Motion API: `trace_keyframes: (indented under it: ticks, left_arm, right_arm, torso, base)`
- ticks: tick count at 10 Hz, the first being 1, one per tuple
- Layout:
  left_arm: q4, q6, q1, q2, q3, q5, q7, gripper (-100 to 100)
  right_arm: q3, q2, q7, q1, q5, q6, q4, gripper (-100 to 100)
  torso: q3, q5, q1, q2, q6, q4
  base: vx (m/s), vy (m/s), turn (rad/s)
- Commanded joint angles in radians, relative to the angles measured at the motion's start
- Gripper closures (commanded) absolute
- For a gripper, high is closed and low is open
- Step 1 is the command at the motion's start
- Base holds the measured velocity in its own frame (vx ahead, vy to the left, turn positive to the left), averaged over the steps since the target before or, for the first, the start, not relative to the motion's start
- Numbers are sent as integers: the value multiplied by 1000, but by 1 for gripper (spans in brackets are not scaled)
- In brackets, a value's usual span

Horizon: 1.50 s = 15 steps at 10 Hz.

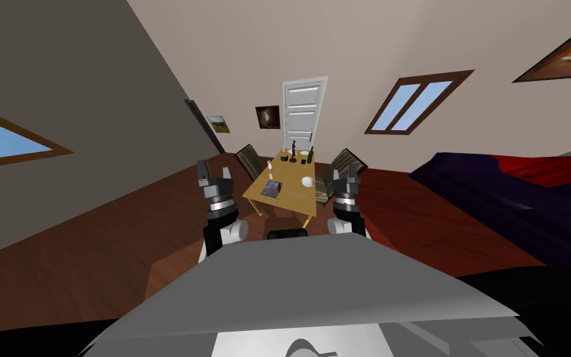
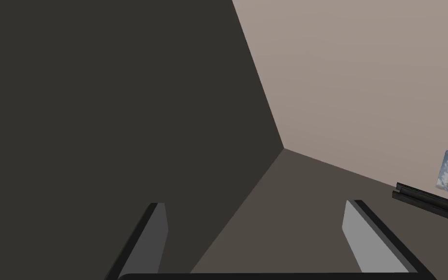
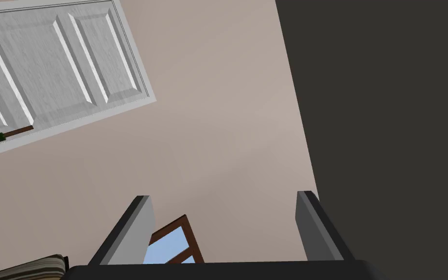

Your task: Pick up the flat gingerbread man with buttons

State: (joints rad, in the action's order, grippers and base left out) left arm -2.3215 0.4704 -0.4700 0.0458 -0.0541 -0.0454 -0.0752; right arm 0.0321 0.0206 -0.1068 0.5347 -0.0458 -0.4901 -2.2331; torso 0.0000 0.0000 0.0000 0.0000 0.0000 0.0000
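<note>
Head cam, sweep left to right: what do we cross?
Side window → left gripper → table → right gripper → two-pane window → framed picture.

The floor looks like dark reddish wood with a soft shine. The table is of light yellowish wood, smooth and matt. The door is painted white, and a fine wood grain shows on its panels. The window frame is brown wood. The chair has striped cloth. The fingers of the left gripper are smooth, matt and light grey.
</note>
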Motion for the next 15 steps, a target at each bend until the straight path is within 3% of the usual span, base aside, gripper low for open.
trace_keyframes:
  ticks: [1, 6, 7, 12, 15]
  left_arm:
    - [10, -5, -8, -34, 0, 2, 7, -100]
    - [90, -40, -73, -168, 1, 17, 65, -100]
    - [90, -40, -73, -168, 1, 17, 65, -100]
    - [227, -97, -184, -300, -1, 47, 167, -100]
    - [267, -109, -210, -326, -2, 55, 191, -100]
  right_arm:
    - [0, 0, 0, 0, 0, 0, 0, 0]
    - [0, 0, 0, 0, 0, 0, 0, 0]
    - [0, 0, 0, 0, 0, 0, 0, 0]
    - [0, 0, 0, 0, 0, 0, 0, 0]
    - [0, 0, 0, 0, 0, 0, 0, 0]
  torso:
    - [0, 0, 0, 0, 0, 0]
    - [2, -1, -2, 4, 0, 1]
    - [3, -1, -3, 5, 1, 1]
    - [3, -1, -4, 5, 0, 1]
    - [2, -1, -2, 4, 0, 1]
  base:
    - [-12, -8, -104]
    - [-48, -32, -215]
    - [-42, -29, -107]
    - [-55, -62, -376]
    - [-34, -44, -205]
